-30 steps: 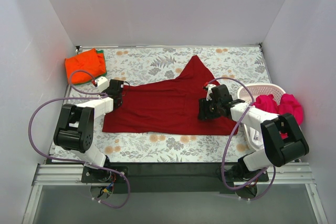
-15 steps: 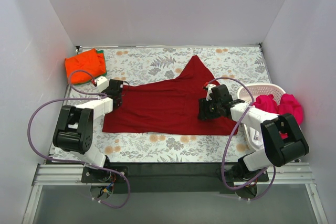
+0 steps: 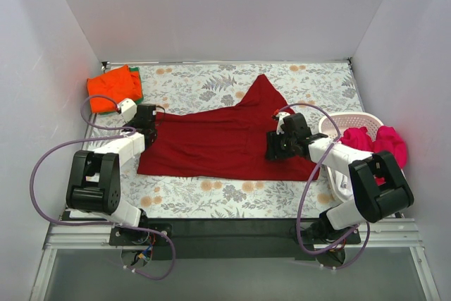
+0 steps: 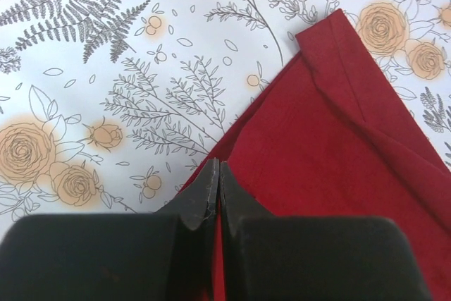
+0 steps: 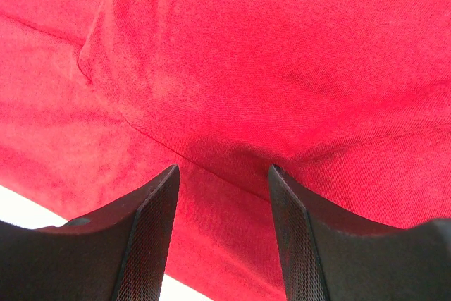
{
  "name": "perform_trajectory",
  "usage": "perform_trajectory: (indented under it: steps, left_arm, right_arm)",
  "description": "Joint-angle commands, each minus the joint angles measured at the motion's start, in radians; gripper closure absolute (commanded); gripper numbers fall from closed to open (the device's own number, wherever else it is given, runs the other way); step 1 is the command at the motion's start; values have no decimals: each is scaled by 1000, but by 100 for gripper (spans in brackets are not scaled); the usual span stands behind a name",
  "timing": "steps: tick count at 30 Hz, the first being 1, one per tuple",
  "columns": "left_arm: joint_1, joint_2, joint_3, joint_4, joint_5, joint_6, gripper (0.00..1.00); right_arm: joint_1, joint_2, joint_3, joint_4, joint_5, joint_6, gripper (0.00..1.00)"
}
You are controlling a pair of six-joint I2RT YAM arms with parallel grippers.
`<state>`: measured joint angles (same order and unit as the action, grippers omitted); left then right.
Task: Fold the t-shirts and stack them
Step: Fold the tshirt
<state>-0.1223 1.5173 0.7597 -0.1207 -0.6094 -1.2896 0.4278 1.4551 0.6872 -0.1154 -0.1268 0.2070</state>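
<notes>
A large dark crimson t-shirt [image 3: 225, 139] lies spread across the middle of the flowered table [image 3: 204, 82]. My left gripper [image 3: 151, 126] is at its upper left corner. In the left wrist view the left gripper [image 4: 217, 167] is shut, with the crimson shirt's [image 4: 338, 139] edge pinched between the fingers. My right gripper [image 3: 273, 149] sits over the shirt's right part. In the right wrist view the right gripper [image 5: 222, 170] is open, its fingers [image 5: 151, 230] straddling a fold of the crimson cloth [image 5: 246, 54]. An orange t-shirt [image 3: 111, 88] lies folded on a green one [image 3: 138, 87] at the back left.
A white basket [image 3: 345, 121] at the right edge holds magenta-pink t-shirts [image 3: 380, 142]. White walls close in the left, back and right sides. Purple cables [image 3: 42, 167] loop beside both arms.
My left gripper has moved left and back, drawing the crimson shirt's upper left corner with it. The right gripper has barely moved.
</notes>
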Motion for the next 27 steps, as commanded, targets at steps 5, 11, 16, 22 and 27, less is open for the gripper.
perform_trajectory:
  steps: [5, 11, 16, 22, 27]
  left_arm:
    - [16, 20, -5, 64, -3, 29, 100]
    - [26, 17, -23, 55, -10, 15, 100]
    - [23, -42, -37, 46, 22, 4, 100]
    - [6, -97, -46, 46, 48, -2, 80]
    - [4, -63, -49, 69, 76, 0, 77]
  right_arm:
    - [5, 59, -9, 2, 65, -3, 51]
    - [5, 60, -5, -1, 70, -3, 51]
    - [8, 15, 1, -6, 50, -9, 51]
    - [14, -65, 54, -13, 42, 12, 51]
    - [22, -30, 162, -49, 47, 28, 51]
